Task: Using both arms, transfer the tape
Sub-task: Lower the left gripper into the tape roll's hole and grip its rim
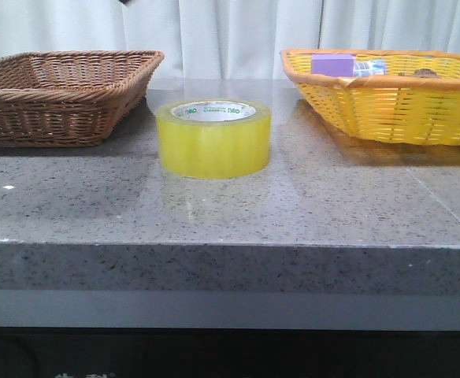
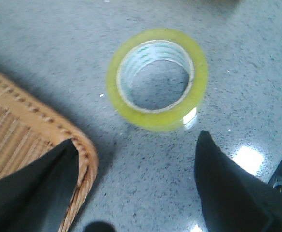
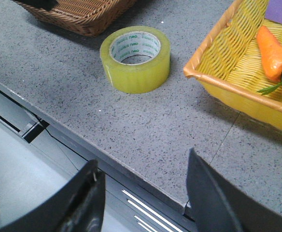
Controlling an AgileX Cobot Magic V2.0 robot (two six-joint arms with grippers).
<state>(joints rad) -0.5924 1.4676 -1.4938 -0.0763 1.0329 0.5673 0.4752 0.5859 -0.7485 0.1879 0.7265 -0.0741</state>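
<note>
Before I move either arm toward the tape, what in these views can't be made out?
- Yellow basket contents: front view, wall hides all but the purple box, a blue-and-white item and a brown one; right wrist view cuts the basket at the edge.
- Brown basket interior: front view, rim hides the floor.
- Tape print: left wrist view, blurred.
- Arms: absent from front view but for the left gripper's fingertips at the top edge.

The tape (image 1: 213,138) stands alone on the grey counter (image 1: 214,213), flat on its side with its hole facing up, and bare stone lies all around it. To its left sits a brown wicker basket (image 1: 61,94), to its right a yellow basket (image 1: 387,98); each is apart from the roll, leaving an open lane on either flank. The front strip of the counter is clear to the edge. The left gripper (image 2: 136,179) hangs over the brown basket's corner, jaws spread wide. The right gripper (image 3: 143,193) hangs spread over the counter's front edge, near the yellow basket's rim.
</note>
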